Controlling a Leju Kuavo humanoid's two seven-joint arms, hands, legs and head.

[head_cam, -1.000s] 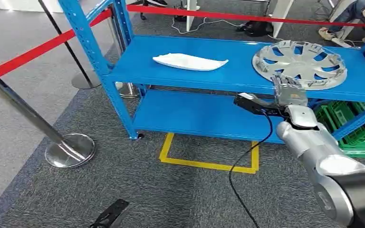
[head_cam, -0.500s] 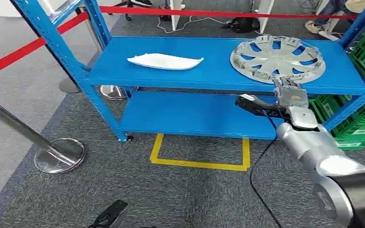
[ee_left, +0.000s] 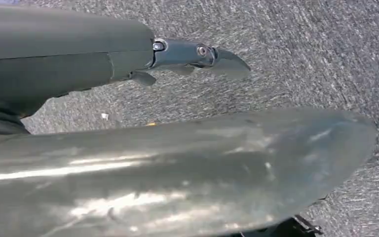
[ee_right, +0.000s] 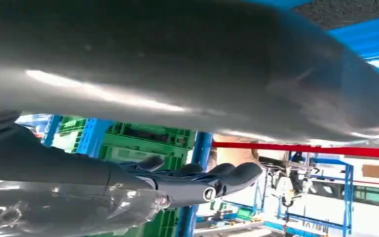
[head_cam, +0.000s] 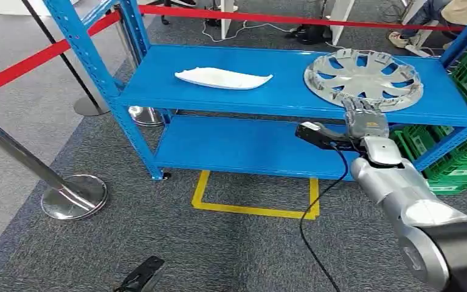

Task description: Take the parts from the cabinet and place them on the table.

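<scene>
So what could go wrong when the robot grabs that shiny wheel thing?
The hubcap lies flat near the shelf front edge, and the right hand reaches only its near rim. A grip on the rim alone might slip, and the hubcap could slide off onto the carpet. The black cable hanging from the wrist might also snag on the shelf edge as the arm moves.

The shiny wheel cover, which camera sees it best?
The head view: the whole wheel cover lies on the blue shelf, with the right hand at its near edge. The right wrist view gives a close silvery blur; the left wrist view faces carpet.
</scene>
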